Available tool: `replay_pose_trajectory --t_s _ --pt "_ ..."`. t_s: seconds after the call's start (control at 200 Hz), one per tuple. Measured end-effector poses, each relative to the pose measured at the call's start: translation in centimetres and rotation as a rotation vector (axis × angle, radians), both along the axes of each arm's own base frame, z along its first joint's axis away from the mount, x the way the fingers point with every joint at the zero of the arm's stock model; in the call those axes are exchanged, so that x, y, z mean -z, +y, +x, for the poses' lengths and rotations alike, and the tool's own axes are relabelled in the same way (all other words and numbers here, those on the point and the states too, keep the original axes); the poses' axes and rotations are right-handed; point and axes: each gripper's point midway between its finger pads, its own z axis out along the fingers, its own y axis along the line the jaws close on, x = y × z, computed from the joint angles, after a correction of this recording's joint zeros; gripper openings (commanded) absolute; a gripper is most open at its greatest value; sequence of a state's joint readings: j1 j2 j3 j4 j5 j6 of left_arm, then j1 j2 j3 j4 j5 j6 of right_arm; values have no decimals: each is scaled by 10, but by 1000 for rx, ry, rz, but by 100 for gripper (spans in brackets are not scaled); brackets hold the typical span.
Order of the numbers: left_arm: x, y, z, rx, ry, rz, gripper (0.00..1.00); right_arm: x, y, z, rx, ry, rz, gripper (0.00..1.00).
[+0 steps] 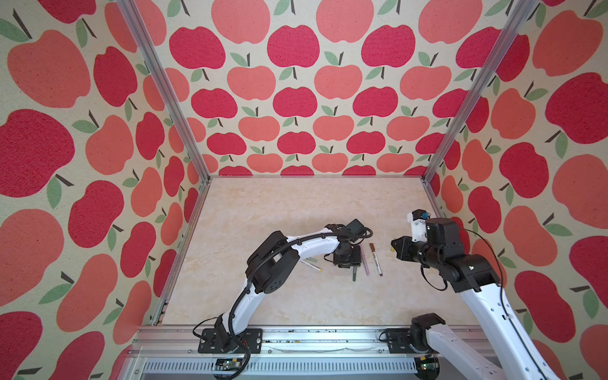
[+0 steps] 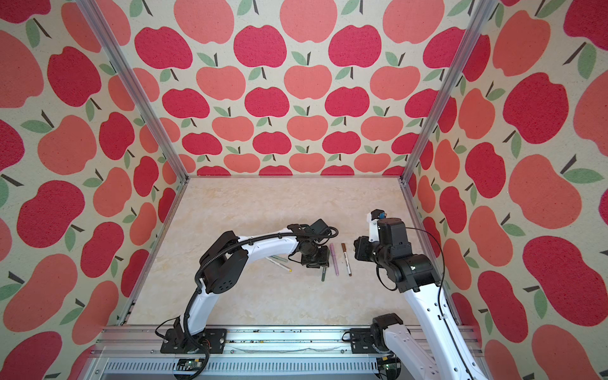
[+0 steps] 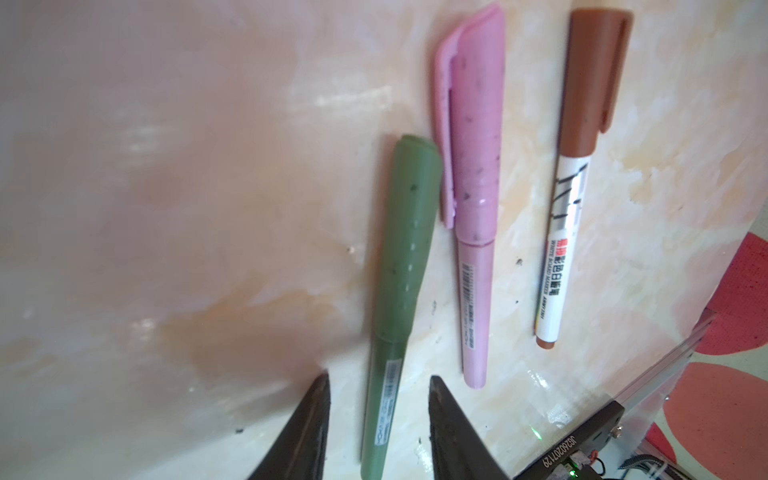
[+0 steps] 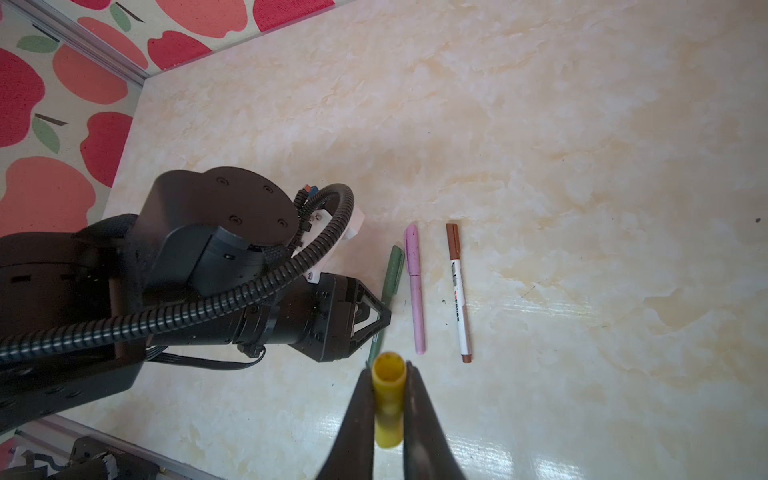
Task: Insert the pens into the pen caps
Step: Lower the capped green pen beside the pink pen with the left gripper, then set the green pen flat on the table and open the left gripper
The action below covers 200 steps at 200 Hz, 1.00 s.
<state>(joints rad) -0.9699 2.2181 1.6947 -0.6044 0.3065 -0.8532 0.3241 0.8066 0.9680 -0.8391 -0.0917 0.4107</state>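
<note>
The yellow cap (image 4: 388, 399) is clamped between the jaws of the right gripper (image 4: 388, 368). The left gripper (image 3: 379, 376) stands partly open astride the dark green pen (image 3: 409, 249), not gripping it.

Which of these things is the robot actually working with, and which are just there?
Job: dark green pen, pink pen, brown pen, yellow cap in right gripper, pale green pen, yellow-tipped pen.
Just there: apple-print walls, metal frame.
</note>
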Motion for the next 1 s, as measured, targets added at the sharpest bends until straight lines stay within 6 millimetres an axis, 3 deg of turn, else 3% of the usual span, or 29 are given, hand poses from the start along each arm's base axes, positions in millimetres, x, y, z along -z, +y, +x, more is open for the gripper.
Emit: replay_pose_trajectory --t_s 0.515,1.001 --pt "6 2 11 43 -73 106 22 -3 1 -4 -6 -17 23 13" --pt "8 5 16 -68 -20 82 14 -6 0 -9 -4 -41 32 13"
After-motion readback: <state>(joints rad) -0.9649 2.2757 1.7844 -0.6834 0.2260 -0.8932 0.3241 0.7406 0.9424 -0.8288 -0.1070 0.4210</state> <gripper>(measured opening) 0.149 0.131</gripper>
